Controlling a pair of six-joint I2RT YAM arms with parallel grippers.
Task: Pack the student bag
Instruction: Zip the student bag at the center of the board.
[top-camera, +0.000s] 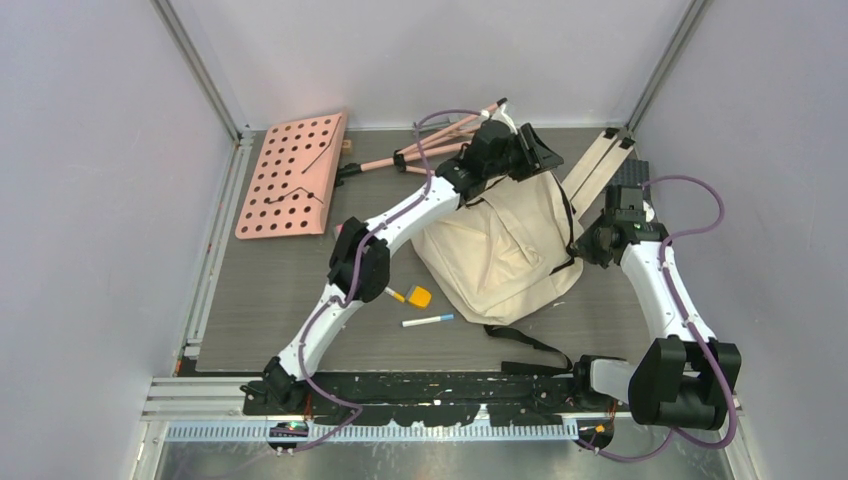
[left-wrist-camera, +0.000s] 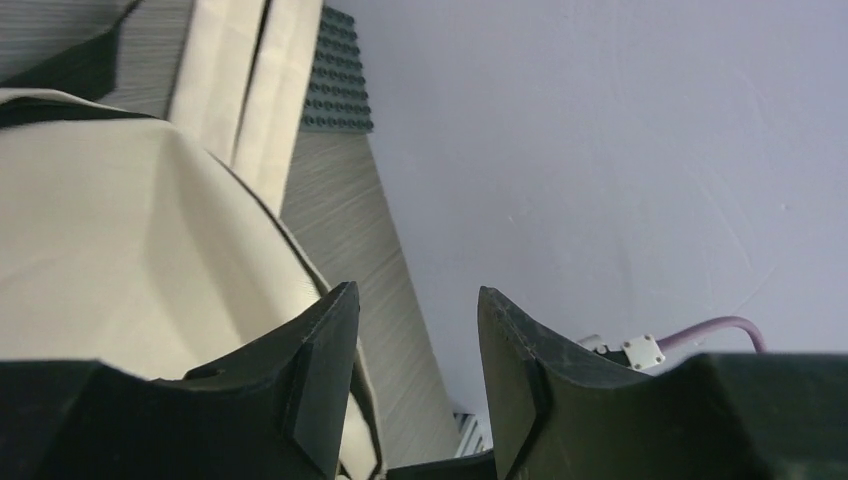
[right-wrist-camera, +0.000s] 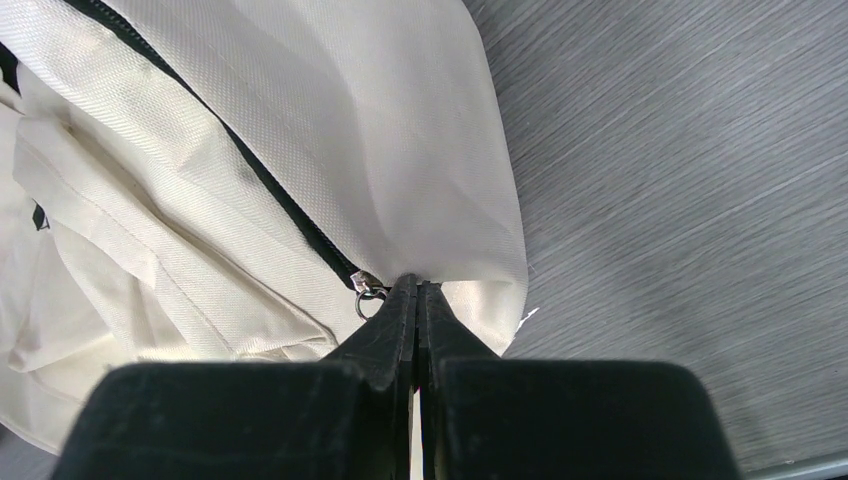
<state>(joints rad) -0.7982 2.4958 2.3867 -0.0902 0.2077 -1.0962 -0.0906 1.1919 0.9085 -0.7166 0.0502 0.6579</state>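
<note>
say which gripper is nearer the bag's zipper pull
Right. The right gripper is shut on the bag edge, with the zipper pull right beside its tips. The left gripper hangs open beside the bag's far end, holding nothing.

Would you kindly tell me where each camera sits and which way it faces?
Top external: above and behind the arms, looking down at the table and student bag; both arms show.
Left wrist: on the left arm, looking across the student bag to the wall; open left gripper shows.
Right wrist: on the right arm, looking down at the zipper; right gripper, shut on the cloth, shows.
Shared: all three see the student bag.
</note>
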